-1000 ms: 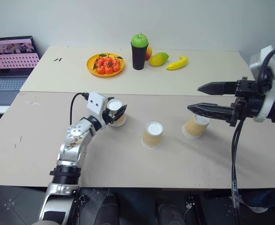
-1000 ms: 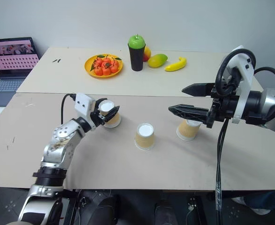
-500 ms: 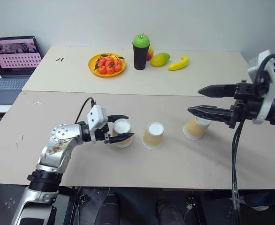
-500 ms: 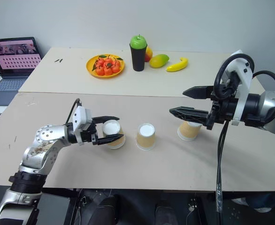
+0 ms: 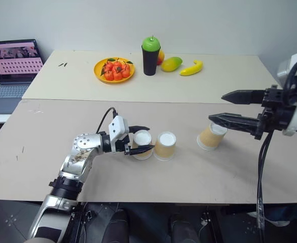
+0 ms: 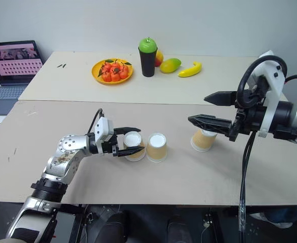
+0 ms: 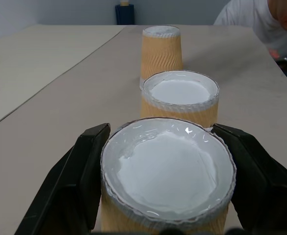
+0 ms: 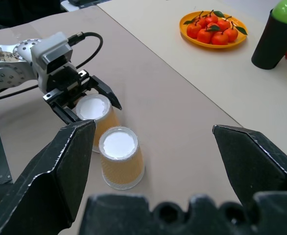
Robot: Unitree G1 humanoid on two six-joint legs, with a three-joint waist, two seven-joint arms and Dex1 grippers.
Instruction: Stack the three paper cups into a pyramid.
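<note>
- Basically, head views: left pincer (image 5: 142, 139) pinches cup 1 (image 5: 142, 144) by its ribbed side, one finger on each side, cup standing upside down on the table (image 5: 62, 152).
- Cup 2 (image 5: 164, 146) sits just past the left pincer's tips, side by side with cup 1, touching or nearly so; can't tell which.
- Cup 3 (image 5: 211, 136) stands well apart from that pair, just below the right pincer (image 5: 216, 106), which hangs above it spread wide and holding nothing.
- Left wrist view: cup 1 (image 7: 168, 176) sits between the black fingers (image 7: 84, 171), white base up; both fingers lie against its wall. Cup 2 (image 7: 180, 100) is right beyond it, cup 3 (image 7: 161, 49) farther along the same line. A person's sleeve (image 7: 246, 19) shows at the far table edge.
- Right wrist view: cup 1 (image 8: 95, 117) in the left pincer, cup 2 (image 8: 120, 157) just beside it on the side nearer the right pincer. Right fingers (image 8: 60, 161) stand wide apart with these cups in the gap, not touching them.
- Handling, my guess: cups look very light, thin-walled, easy to crush or tip. Ribbed wall should give grip; take it mid-wall across the width with a light squeeze. Rim and base are probably the stiffer parts.
- Looks: three alike, small, tan wavy-ribbed paper, white rim and white base, tapered, all inverted.
- Progress guess: bottom row about set, cup 3 not yet placed on top.
</note>
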